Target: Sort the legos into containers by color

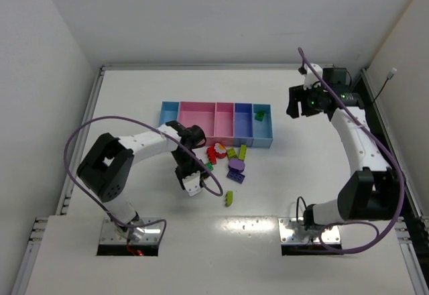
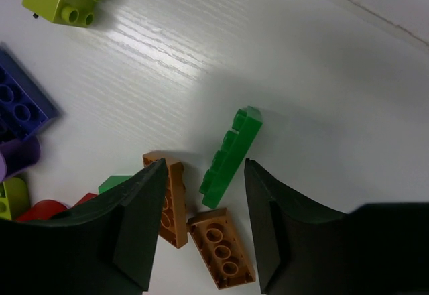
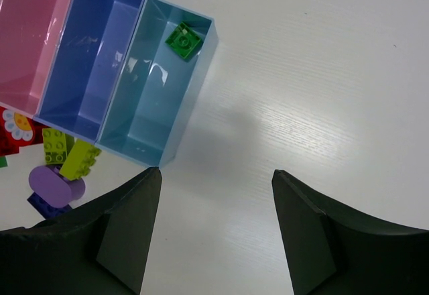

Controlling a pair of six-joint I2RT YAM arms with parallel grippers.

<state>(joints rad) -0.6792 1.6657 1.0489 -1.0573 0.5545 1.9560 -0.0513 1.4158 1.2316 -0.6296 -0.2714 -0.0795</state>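
Left gripper [image 2: 204, 191] hovers with jaws wide over a tilted green brick [image 2: 231, 153]; right gripper [image 3: 216, 181] is spread and empty above bare table.
An orange brick [image 2: 173, 204] is half hidden behind the left gripper. One green lego [image 3: 183, 40] lies in the containers' [image 3: 151, 117] rightmost light-blue bin.

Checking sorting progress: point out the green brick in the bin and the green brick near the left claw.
Binned green brick [image 3: 183, 41]: right wrist view, middle of its top face.
Loose green brick [image 2: 231, 157]: left wrist view, middle of its side.
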